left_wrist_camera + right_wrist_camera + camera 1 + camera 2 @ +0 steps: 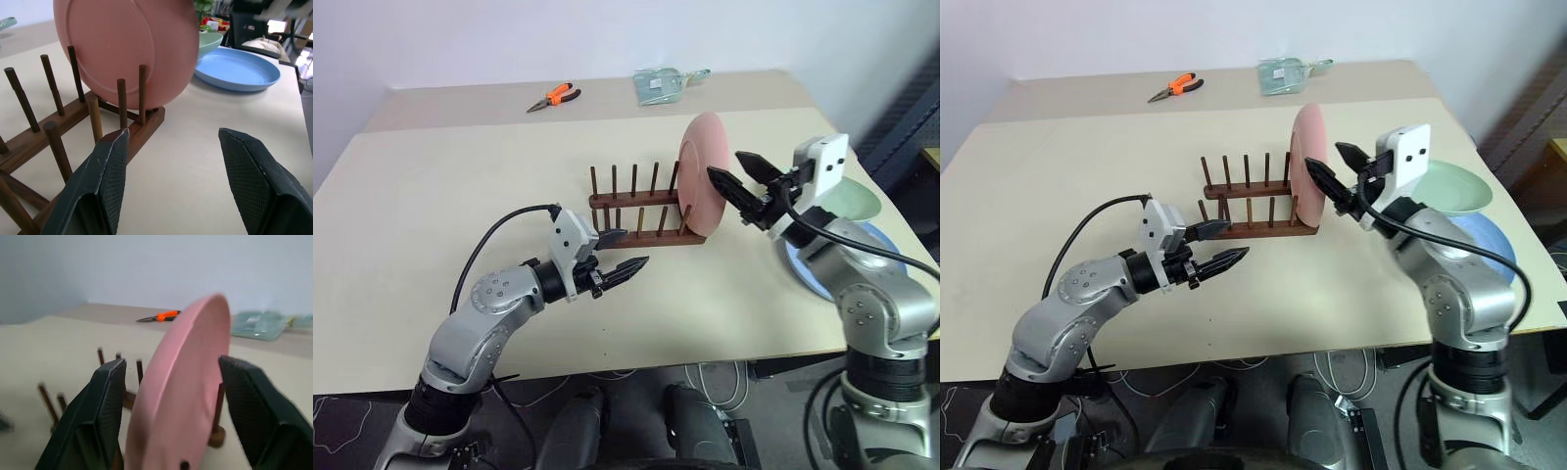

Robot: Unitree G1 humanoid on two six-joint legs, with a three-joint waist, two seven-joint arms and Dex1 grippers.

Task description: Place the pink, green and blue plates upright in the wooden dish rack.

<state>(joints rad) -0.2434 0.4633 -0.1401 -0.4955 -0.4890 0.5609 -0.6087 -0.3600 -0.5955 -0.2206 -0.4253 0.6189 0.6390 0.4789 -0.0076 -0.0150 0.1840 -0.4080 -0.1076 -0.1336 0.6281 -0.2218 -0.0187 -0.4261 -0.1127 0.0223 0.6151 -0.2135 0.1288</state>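
pink plate (703,174): matte plastic | dish rack (631,204): dark wood | table (431,215): matt

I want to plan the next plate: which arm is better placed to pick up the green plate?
The right. The green plate and blue plate lie beside the right gripper, which stands open by the racked pink plate. The left gripper is in front of the wooden dish rack.

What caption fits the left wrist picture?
Pink plate stands upright in the wooden rack.

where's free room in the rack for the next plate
The peg slots in the rack left of the pink plate are bare. It is crowded at the rack's right end, where the right gripper is beside that plate.
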